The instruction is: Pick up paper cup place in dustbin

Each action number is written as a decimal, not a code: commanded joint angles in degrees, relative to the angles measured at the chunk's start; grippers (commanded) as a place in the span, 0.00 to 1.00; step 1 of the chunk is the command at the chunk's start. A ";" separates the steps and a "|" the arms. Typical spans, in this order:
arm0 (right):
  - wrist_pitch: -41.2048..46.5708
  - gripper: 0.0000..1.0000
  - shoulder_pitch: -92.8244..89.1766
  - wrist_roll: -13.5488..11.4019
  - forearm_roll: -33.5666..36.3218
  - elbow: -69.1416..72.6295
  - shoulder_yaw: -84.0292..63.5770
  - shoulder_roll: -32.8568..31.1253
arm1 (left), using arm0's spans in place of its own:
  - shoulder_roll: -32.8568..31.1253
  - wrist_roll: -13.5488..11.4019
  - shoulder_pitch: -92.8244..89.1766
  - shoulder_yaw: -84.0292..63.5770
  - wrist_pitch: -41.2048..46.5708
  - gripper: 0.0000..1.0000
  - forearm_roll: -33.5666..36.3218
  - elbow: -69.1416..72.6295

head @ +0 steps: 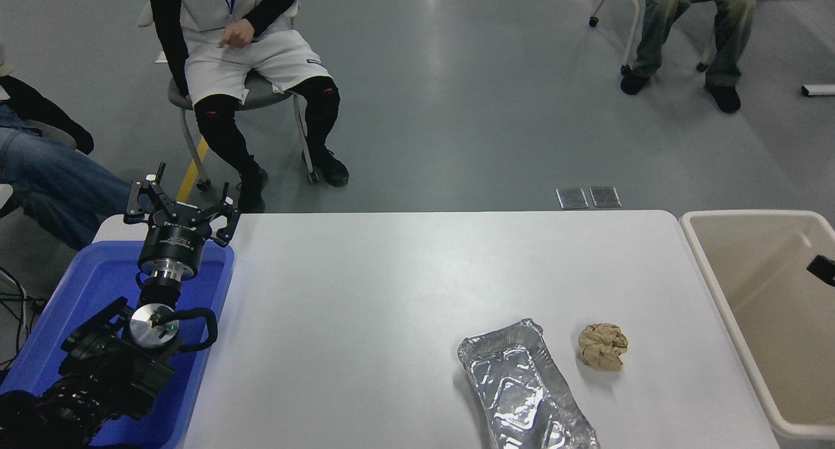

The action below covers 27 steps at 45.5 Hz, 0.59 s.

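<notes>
The small paper cup cannot be made out anywhere in the head view. The large beige rectangular plastic dustbin with a rounded rim (701, 266) is set against the right end of the white counter (391, 286); its deep plain walls are seen, and a small black part of the right gripper (822, 269) shows over it at the picture's right edge, too little to tell whether it is open or closed. The left gripper (179, 198) is held over the far end of a blue plastic tub (98, 286) at the counter's left, its black fingers spread wide with nothing between them. A crinkled silver foil tray (522, 390) and a crumpled brown paper ball (603, 346) lie near each other on the counter's near right part. Beyond the counter, a grey polished floor (456, 109) is seen, with people seated on chairs. No legible writing can be read.
</notes>
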 commanded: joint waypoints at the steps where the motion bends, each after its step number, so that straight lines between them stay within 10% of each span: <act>1: 1.24 1.00 9.34 -0.01 0.12 8.73 -11.91 -1.70 | 0.00 0.00 0.00 0.00 0.00 0.99 0.02 0.00; 27: 13.45 1.00 35.62 0.08 0.04 29.13 -32.67 1.11 | 0.00 0.00 0.00 0.00 0.00 0.99 0.02 0.00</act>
